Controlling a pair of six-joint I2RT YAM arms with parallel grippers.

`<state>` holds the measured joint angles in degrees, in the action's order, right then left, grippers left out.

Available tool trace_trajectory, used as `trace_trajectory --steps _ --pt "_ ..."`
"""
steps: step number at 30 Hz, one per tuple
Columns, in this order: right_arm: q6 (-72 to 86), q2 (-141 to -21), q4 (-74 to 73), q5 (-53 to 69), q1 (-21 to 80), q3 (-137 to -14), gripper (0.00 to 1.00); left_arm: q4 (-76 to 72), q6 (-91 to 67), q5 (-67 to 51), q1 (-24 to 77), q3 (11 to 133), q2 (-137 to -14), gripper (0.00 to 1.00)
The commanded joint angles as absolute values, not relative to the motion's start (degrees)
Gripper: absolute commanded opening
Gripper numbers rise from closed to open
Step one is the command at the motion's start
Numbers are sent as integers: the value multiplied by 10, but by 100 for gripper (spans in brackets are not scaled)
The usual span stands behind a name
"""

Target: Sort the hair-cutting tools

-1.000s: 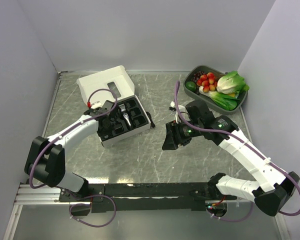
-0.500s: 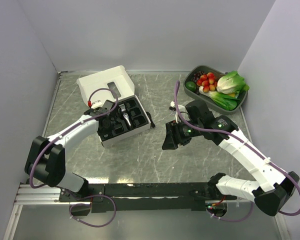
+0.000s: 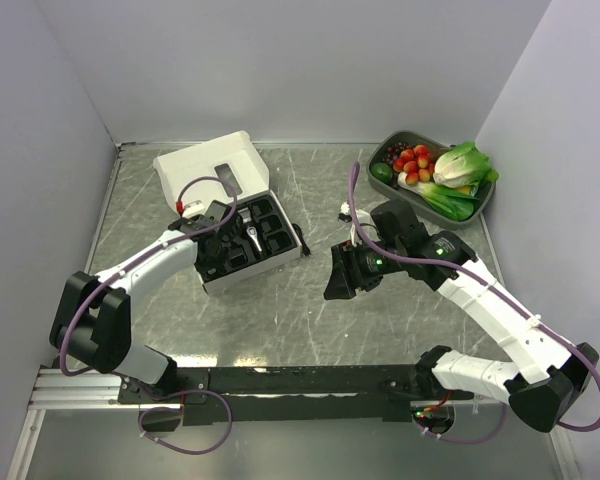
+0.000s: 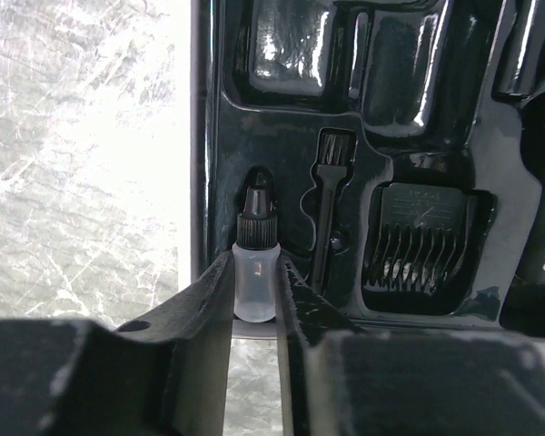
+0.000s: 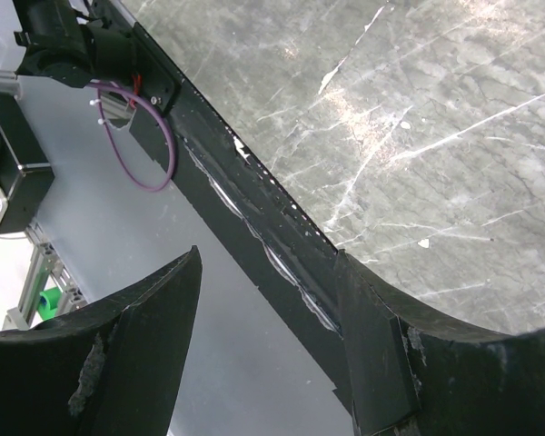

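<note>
Translucent small bottle (image 4: 255, 291) is sitting in a slot at the black tray's (image 4: 209, 182) edge, with the left gripper (image 4: 255, 262) flanking it closely; whether it is clamping cannot be told. Judged step: seating the bottle. The next move is calling for a straight withdrawal without dragging it. Right gripper (image 3: 342, 280) is hovering over the table, jaws apart, empty.

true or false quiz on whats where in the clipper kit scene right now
1. A small bottle sits between the left gripper's fingers. True.
2. The right gripper holds the clipper. False: its jaws are open and empty, over the bare table.
3. A comb lies in the tray. True.
4. The bowl of vegetables is at the near left. False: it is in the far right corner.
5. The brush lies on the table. False: it lies in a tray slot beside the bottle.
</note>
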<state>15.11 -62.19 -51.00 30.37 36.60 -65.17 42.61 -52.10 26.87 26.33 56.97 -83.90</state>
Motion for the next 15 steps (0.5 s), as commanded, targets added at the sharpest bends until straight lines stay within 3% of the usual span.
trace_trajectory --steps 1,15 --pt "150 -620 -492 301 367 -643 69 416 -519 281 262 563 -834 29" --pt "149 -623 -490 303 367 -642 69 432 -519 292 262 573 -814 45"
